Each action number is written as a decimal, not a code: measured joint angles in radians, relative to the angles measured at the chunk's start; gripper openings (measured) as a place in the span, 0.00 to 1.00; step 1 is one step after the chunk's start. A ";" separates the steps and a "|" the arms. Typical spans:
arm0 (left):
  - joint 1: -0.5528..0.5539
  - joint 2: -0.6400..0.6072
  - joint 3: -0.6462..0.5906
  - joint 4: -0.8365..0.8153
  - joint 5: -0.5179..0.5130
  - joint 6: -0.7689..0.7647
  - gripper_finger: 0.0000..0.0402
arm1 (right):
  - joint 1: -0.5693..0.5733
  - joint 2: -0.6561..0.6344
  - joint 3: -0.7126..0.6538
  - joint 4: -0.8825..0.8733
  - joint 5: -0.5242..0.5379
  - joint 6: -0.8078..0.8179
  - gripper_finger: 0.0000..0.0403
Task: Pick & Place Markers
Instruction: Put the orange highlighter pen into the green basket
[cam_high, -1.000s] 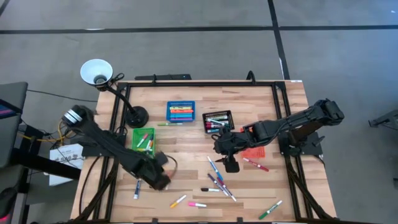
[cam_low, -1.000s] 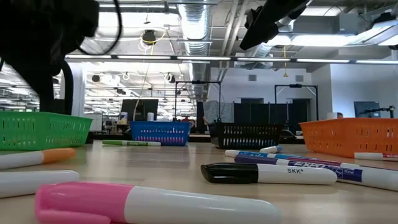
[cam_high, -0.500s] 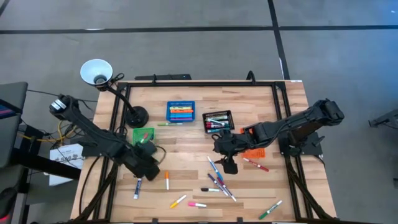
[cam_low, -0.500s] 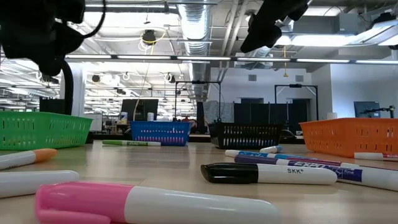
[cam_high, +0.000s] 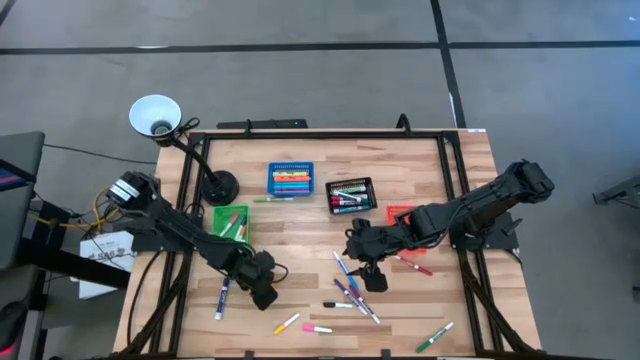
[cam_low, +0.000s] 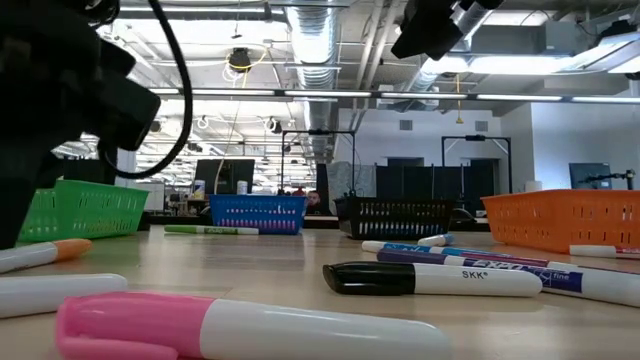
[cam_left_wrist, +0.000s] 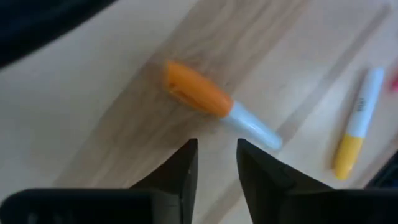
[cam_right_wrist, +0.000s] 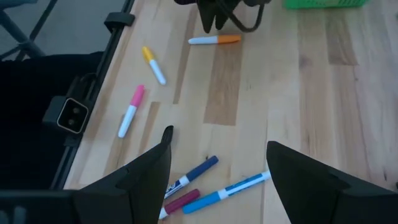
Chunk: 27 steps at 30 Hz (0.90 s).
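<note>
We see the left tool (cam_high: 262, 290) low over the table (cam_high: 300, 225), its fingers slightly apart and empty just beside the orange marker (cam_left_wrist: 214, 102), which lies flat near the green bin (cam_high: 230, 222). The right tool (cam_high: 371, 275) hangs wide open, empty, above the loose markers (cam_high: 352, 292) beside the orange bin (cam_high: 405, 218).

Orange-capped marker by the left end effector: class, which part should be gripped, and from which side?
Grip the orange-capped marker at mid-length, where cap meets white barrel, coming straight down with the left end effector turned so its jaws cross the long axis. It lies flat on the table with bare wood on both sides, probably room enough for both fingers.
</note>
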 joint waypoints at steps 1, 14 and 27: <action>0.001 0.001 0.000 0.018 -0.001 0.000 0.28 | 0.001 0.000 0.000 0.000 0.000 -0.010 0.63; 0.066 -0.054 0.000 0.023 -0.087 -0.080 0.34 | -0.013 0.000 0.000 -0.003 -0.002 -0.027 0.63; 0.063 -0.017 0.000 0.006 -0.054 -0.109 0.34 | -0.018 0.000 0.000 -0.004 -0.004 -0.027 0.63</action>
